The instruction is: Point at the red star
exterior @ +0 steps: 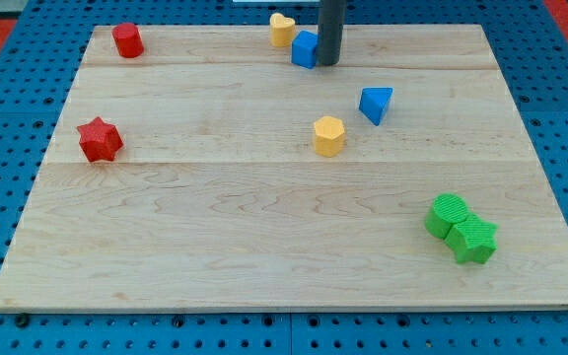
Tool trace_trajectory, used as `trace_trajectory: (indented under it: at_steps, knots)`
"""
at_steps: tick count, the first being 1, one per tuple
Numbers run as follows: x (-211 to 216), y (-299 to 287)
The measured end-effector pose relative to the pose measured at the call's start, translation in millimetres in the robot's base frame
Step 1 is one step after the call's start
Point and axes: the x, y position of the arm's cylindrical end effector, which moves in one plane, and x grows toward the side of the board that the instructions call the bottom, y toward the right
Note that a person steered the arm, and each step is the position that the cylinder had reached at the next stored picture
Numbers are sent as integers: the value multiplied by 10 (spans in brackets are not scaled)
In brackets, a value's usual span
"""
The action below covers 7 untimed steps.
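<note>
The red star [99,140] lies near the board's left edge, about mid-height in the view. My tip [329,63] is at the view's top centre, right beside a blue cube [305,48] on its right side, touching or nearly so. The tip is far to the right of and above the red star.
A red cylinder-like block [127,40] sits at the top left. A yellow heart [282,29] is left of the blue cube. A yellow hexagon [329,136] and a blue triangle [375,104] lie mid-board. A green cylinder [448,214] and green star [475,240] touch at the lower right.
</note>
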Motion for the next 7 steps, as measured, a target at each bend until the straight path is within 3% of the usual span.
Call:
trace_trajectory:
  at_steps: [3,6,7]
  knots:
    - [45,-1171]
    - [-44,-1184]
    - [333,-1212]
